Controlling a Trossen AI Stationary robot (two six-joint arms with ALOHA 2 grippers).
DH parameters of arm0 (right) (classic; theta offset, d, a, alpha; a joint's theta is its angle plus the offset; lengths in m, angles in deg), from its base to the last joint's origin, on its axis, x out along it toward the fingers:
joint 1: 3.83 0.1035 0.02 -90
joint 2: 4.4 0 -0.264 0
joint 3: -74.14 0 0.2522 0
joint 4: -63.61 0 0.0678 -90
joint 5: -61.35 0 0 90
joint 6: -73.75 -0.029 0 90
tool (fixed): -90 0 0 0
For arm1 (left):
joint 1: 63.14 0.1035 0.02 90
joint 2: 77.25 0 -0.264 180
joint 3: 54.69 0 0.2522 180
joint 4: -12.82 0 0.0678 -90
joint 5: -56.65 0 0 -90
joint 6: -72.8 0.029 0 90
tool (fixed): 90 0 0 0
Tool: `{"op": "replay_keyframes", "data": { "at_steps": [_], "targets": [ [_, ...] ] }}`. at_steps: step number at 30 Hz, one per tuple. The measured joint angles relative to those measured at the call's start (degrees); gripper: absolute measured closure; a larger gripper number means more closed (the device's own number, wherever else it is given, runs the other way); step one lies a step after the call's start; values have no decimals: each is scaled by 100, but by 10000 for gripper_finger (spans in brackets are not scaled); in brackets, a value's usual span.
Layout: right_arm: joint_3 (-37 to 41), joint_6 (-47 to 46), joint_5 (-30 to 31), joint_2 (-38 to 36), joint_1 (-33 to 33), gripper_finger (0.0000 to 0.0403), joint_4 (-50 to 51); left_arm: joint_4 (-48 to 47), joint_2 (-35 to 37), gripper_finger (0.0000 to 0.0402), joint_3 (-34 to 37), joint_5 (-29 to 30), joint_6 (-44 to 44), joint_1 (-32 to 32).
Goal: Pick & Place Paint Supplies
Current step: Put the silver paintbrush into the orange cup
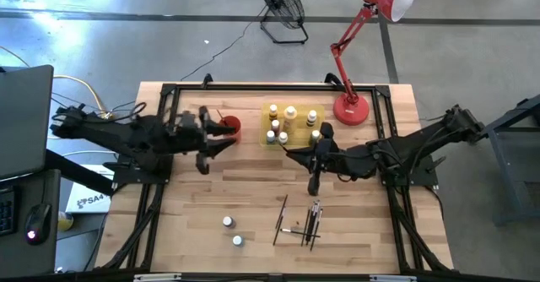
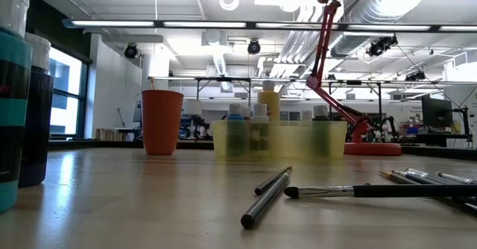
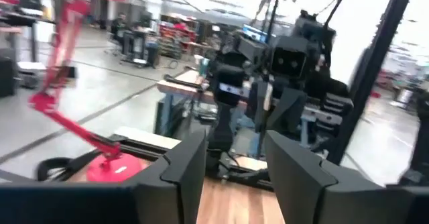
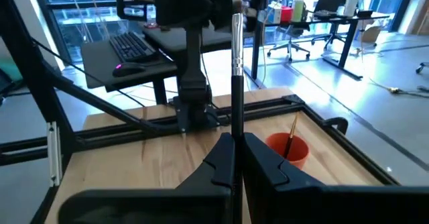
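Note:
My right gripper (image 1: 293,154) (image 4: 236,158) hovers over the table's middle, just near of the yellow tray (image 1: 272,138), and is shut on a thin dark paintbrush (image 4: 236,103). My left gripper (image 1: 226,137) (image 3: 234,177) stands open beside the red cup (image 1: 231,125) with nothing between its fingers. The red cup (image 4: 288,150) has one brush standing in it. Small capped bottles (image 1: 291,117) stand in the tray. Two more bottles (image 1: 232,230) stand on the near part of the table. Several brushes (image 1: 304,221) (image 2: 373,191) lie flat there. My right gripper pinches the paintbrush's dark handle (image 4: 236,127) between its two fingers. The fingers reach out about level toward the table's left and lie across the brush. The brush stands out past the fingers with its metal ferrule (image 4: 236,63) and bristle end away from them, lifted clear of the table.
A red desk lamp (image 1: 352,106) stands at the far right, behind the tray. A black frame (image 1: 253,86) runs along the table's far edge and sides. Bare wood lies between the two arms and the loose brushes. In the low view, bottles (image 2: 15,92) stand close at the left.

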Motion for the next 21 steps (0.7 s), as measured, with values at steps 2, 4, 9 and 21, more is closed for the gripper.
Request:
{"op": "replay_keyframes", "data": {
  "at_steps": [2,4,9,21],
  "targets": [
    [0,56,27,0,0,399,-33,235,-241,256,4,-346,-1,162],
    [0,57,38,0,0,399,-31,567,-494,261,-25,-538,28,326],
    [0,68,38,2,0,399,-25,814,-1110,263,-358,-817,48,640],
    [0,168,104,2,2,399,-11,477,-2226,263,-1580,-1843,193,911]
  ]
}}
